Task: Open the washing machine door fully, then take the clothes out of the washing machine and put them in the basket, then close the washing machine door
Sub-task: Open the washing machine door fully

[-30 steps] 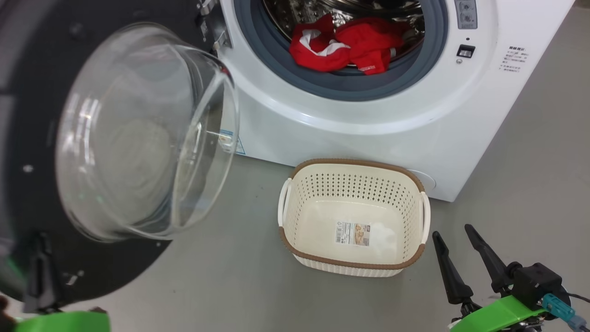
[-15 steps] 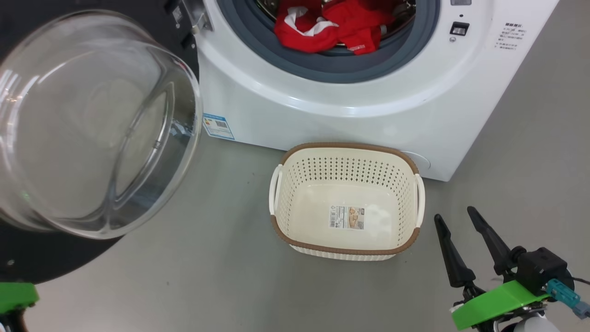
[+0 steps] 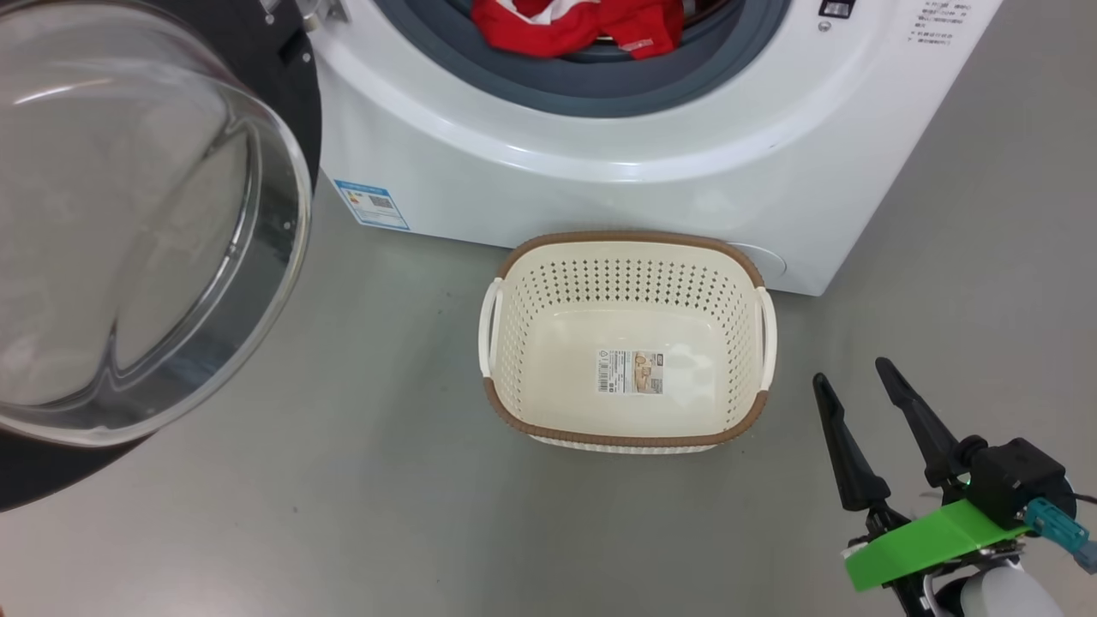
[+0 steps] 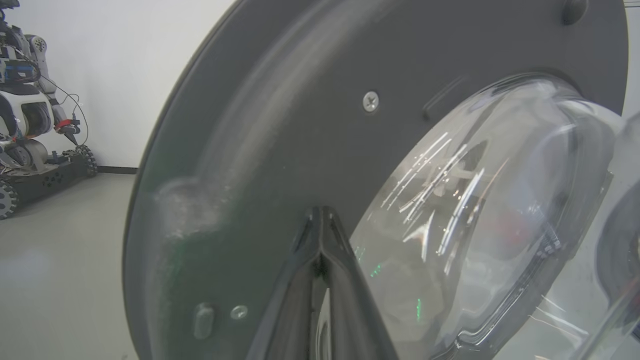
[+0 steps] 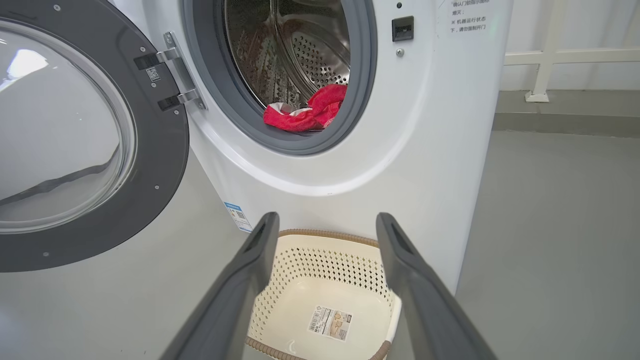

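The washing machine (image 3: 600,171) stands with its door (image 3: 283,103) swung out to the left, the glass bowl (image 3: 128,223) bulging toward me. Red clothes (image 3: 574,21) lie at the drum's mouth, also in the right wrist view as clothes (image 5: 310,112). The cream basket (image 3: 630,237) sits empty on the floor in front of the machine. In the left wrist view my left gripper (image 4: 320,212) is shut, its tips close against the door's dark inner rim (image 4: 300,125). My right gripper (image 3: 850,373) is open and holds nothing, low at the basket's right; from its own wrist the gripper (image 5: 326,220) points over the basket (image 5: 320,270).
Grey floor surrounds the machine. Another wheeled robot (image 4: 30,125) is parked by the wall beyond the door. A white railing post (image 5: 545,50) stands at the back right. A blue label (image 3: 373,204) marks the machine's lower left corner.
The head camera has moved, shifting the whole picture up and left. The door has swung further from the machine's opening. The left arm's green part has left the head view; the right gripper stays open.
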Robot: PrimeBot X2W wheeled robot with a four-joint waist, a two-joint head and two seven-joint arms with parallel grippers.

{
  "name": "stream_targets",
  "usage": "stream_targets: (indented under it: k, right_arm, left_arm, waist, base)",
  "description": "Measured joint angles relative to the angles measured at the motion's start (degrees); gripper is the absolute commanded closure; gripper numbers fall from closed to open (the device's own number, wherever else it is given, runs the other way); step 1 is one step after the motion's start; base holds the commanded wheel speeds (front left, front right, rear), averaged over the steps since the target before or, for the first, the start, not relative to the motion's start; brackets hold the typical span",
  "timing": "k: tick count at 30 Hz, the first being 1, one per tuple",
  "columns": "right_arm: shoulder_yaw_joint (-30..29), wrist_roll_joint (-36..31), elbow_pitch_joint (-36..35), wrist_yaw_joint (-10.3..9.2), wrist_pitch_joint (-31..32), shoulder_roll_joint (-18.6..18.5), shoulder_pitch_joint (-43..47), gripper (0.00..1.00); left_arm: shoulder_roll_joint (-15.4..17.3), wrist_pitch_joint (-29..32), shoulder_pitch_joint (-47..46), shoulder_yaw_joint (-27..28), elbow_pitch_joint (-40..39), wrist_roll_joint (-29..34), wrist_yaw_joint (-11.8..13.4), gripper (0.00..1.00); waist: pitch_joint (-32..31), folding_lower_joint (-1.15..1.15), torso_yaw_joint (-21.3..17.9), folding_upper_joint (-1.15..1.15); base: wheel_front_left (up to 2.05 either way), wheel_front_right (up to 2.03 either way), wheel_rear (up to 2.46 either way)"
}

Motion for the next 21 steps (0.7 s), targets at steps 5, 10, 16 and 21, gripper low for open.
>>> stream_targets:
  k: [5, 10, 16, 21]
  right_arm:
    - [-0.05, 0.0, 0.0, 0.0, 0.0, -0.08, -1.05, 0.0]
    - [-0.05, 0.0, 0.03, 0.0, 0.0, 0.01, -1.04, 0.0]
    - [-0.05, 0.0, 0.1, 0.0, 0.0, 0.53, -0.85, 0.0]
    - [0.0, 0.0, 0.34, 0.0, 0.0, 0.83, -0.35, 0.0]
  left_arm:
    - [0.0, 0.0, -0.79, 0.77, 0.87, 1.14, -0.45, 1.0]
    - [-0.07, 0.0, -0.85, 0.79, 1.37, 1.48, -0.54, 1.0]
    - [-0.43, 0.0, 0.27, -0.79, 0.65, 1.54, -0.54, 1.0]
    - [-0.58, 0.0, 4.58, -4.8, -1.27, 1.18, -0.54, 1.0]
  waist:
    - [0.06, 0.01, -0.41, 0.0]
    - [-0.83, 0.0, -0.42, 0.0]
    - [-2.4, 0.01, -0.26, 0.0]
    - [-4.04, 0.0, -0.23, 0.0]
  base:
    - [0.0, 0.0, 0.0]
    - [0.0, 0.0, 0.0]
    - [0.0, 0.0, 0.0]
    - [0.0, 0.0, 0.0]
